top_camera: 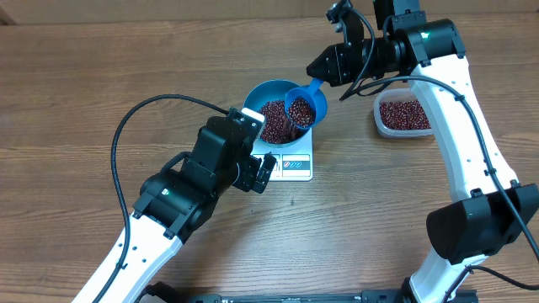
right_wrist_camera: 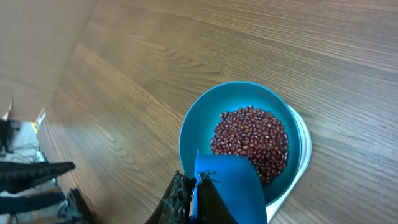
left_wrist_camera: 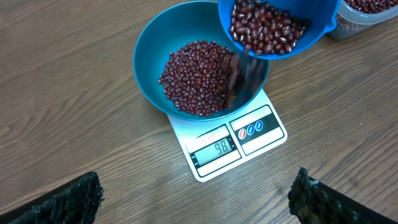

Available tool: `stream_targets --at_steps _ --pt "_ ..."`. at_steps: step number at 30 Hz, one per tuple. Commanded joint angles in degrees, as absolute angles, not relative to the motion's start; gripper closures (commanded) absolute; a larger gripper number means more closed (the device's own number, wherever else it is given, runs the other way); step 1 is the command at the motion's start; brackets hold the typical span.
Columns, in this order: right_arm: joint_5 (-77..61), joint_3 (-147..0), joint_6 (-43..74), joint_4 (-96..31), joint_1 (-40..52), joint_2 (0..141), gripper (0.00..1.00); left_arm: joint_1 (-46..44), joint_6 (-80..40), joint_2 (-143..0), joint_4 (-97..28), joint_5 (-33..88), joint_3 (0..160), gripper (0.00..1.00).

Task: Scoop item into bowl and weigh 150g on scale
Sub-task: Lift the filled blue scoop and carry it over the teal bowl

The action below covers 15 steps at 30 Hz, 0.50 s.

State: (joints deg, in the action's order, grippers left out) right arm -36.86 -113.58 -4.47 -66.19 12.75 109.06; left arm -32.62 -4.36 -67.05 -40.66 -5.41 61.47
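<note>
I am in the middle of a pour. My right gripper [top_camera: 320, 77] is clamped tight on the handle of the small blue scoop [left_wrist_camera: 273, 25]. The scoop hangs tilted over the rim of the blue bowl [left_wrist_camera: 146, 56] on the side away from the display. A blurred stream of beans [left_wrist_camera: 196, 78] falls from its lip onto the heap already in the bowl.

The bowl sits on the white scale [left_wrist_camera: 249, 134], and the display shows what looks like 98. By my reckoning that is about two thirds of the way to the target. A good load of beans remains in the scoop.

My left gripper [top_camera: 263, 172] hovers just in front of the scale with its jaws spread as wide as they go, holding nothing. Its camera gives me my clearest look at the display. The clear tub [top_camera: 404, 114] with the rest of the beans stands off to the right, well apart from the scale.

The next move, as I judge it, calls for a gentler tilt. I would let the beans trickle and read the display as it climbs. I would level the scoop before the target, because the number may lag behind the falling beans. I cannot tell whether this scoopful will get there; if not, I will need another, smaller trip to the tub. I must also keep the scoop off the bowl's rim, since any touch would press on the scale and spoil the reading.
</note>
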Motion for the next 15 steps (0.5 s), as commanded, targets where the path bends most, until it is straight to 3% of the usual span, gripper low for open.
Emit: stream_targets --at_steps 1,15 --pt "-37.82 -115.57 -1.45 -66.00 12.45 106.74 0.96 -32.64 -4.73 -67.51 -40.47 -5.98 61.12 0.01" --pt "-37.78 -115.57 -0.01 -63.33 12.45 106.74 0.96 -32.64 -4.73 -67.51 -40.47 -5.96 61.12 0.00"
